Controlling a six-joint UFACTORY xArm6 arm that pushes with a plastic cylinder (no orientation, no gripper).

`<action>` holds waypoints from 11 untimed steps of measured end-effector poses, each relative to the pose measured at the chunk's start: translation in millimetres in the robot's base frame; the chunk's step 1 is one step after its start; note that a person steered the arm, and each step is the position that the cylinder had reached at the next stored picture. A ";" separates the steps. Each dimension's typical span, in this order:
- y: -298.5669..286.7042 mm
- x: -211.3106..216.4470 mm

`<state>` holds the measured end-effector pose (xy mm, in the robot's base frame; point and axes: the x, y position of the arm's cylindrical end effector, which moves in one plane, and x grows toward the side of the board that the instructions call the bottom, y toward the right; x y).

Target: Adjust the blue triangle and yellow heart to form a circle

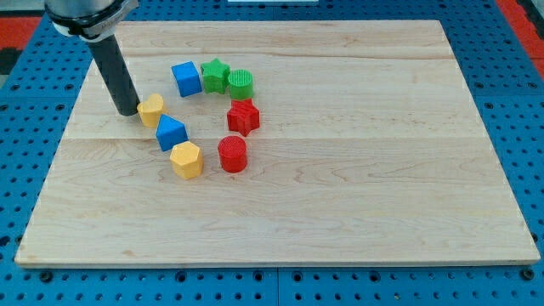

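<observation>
The yellow heart [151, 109] lies at the left of a ring of blocks on the wooden board [357, 170]. The blue triangle [171, 133] lies just below and right of it, nearly touching. My tip [127, 111] rests on the board right beside the heart's left side, touching or almost touching it. The dark rod rises from there toward the view's top left.
The rest of the ring: a blue cube [186, 78], a green star [215, 76], a green cylinder [240, 83], a red star [243, 117], a red cylinder [232, 154] and a yellow hexagon [186, 159]. A blue pegboard surrounds the board.
</observation>
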<state>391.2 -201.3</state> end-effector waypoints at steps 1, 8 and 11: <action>4.3 -4.1; -14.5 20.1; 8.2 18.6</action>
<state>409.8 -193.2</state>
